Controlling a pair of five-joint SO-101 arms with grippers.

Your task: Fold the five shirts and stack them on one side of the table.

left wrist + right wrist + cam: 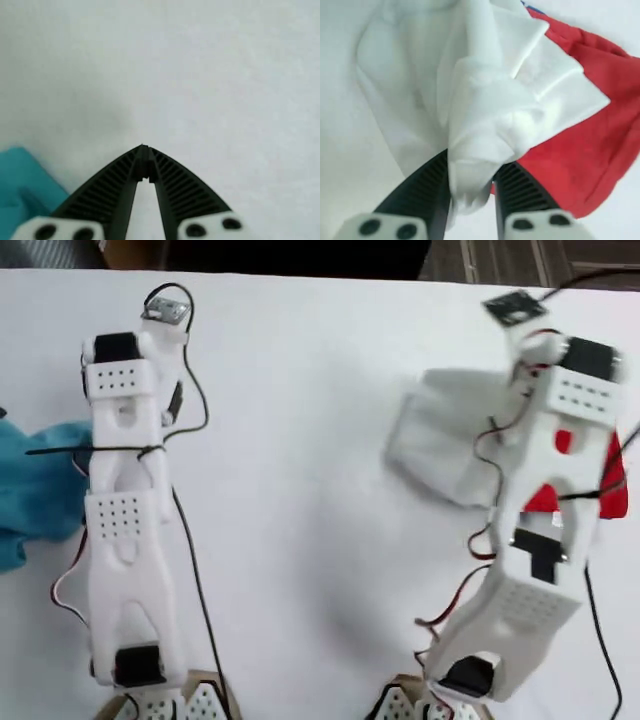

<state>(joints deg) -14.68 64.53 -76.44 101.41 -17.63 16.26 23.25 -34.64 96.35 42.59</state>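
Where the white shirt lies crumpled on the table, the right gripper is clamped on a bunched fold of it, with cloth squeezed between both fingers. Just beside the white shirt, partly under its edge, lies a red shirt. Well apart from the white shirt, at the table's opposite side, a teal shirt sits in a heap beside the left arm. The left gripper hangs over bare table, also well apart from the white shirt, its fingers pressed together on nothing.
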